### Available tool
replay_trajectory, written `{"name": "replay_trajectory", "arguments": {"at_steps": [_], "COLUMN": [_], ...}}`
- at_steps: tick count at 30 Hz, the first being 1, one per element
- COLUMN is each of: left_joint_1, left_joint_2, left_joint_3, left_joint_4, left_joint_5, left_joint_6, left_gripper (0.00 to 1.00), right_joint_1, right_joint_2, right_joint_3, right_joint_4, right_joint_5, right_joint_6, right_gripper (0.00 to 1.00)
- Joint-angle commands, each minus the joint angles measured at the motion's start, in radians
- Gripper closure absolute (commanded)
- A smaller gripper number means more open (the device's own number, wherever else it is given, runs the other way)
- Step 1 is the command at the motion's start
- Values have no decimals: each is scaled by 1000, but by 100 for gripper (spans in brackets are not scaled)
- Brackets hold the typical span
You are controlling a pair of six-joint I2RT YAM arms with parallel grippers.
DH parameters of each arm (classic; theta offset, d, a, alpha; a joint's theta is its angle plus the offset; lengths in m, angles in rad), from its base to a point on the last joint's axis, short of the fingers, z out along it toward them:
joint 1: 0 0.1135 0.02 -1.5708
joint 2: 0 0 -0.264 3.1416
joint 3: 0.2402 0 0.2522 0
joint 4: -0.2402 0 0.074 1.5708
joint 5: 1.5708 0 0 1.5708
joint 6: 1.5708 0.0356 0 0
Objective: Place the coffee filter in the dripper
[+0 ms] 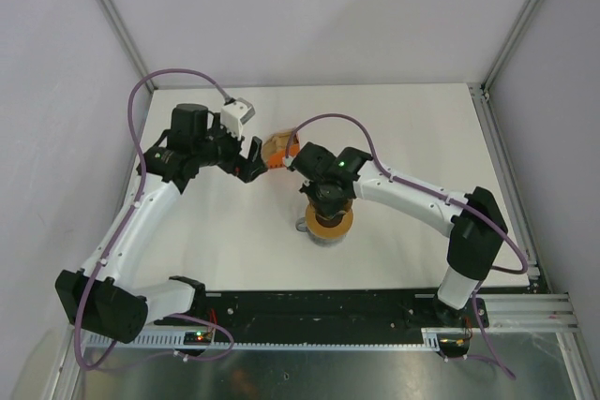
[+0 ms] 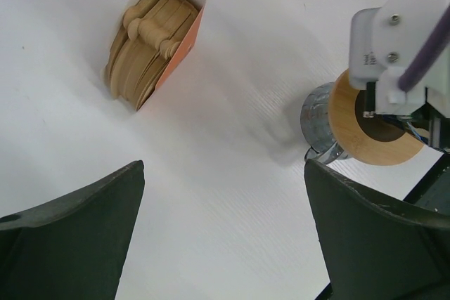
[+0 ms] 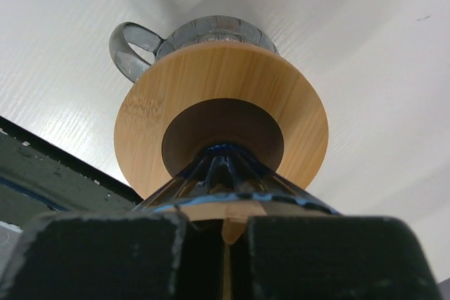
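Note:
The blue ribbed dripper (image 3: 225, 173) sits point down in the wooden ring (image 3: 218, 82) on a grey glass cup (image 3: 211, 29). My right gripper (image 3: 216, 219) hangs right over its rim, shut on the edge of a tan coffee filter (image 3: 235, 226); the paper shows through the blue wall inside the cone. In the top view the right gripper (image 1: 326, 201) hides the dripper above the cup (image 1: 328, 225). My left gripper (image 2: 223, 173) is open and empty over bare table, close to the orange box in the top view (image 1: 251, 161).
An orange box (image 2: 151, 36) holding several more tan filters lies on its side behind the cup, also in the top view (image 1: 278, 147). The cup and ring (image 2: 351, 124) show under the right wrist's white camera housing (image 2: 394, 40). The table's black front edge lies close by (image 3: 42, 173).

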Motion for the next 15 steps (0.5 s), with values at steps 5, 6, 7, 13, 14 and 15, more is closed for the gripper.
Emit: {"name": "replay_trajectory", "arguments": {"at_steps": [5, 6, 7, 13, 14, 15], "left_joint_1": [9, 8, 8, 9, 9, 9], "left_joint_2": [-6, -5, -4, -3, -3, -3], "left_joint_3": [0, 0, 0, 3, 4, 3], "left_joint_4": [25, 26, 26, 25, 24, 23], "left_joint_5": [49, 52, 55, 74, 78, 83], "left_joint_6": [-20, -20, -21, -20, -20, -20], "left_gripper": [0, 0, 0, 0, 0, 0], "right_joint_1": [-2, -2, -3, -2, -2, -2], "right_joint_2": [20, 20, 19, 22, 20, 19], "right_joint_3": [-3, -4, -4, 13, 23, 40], "right_joint_4": [35, 35, 35, 26, 15, 6], "right_joint_5": [4, 5, 5, 9, 13, 16], "right_joint_6": [8, 7, 6, 4, 5, 6], "right_gripper": [100, 100, 100, 100, 100, 100]}}
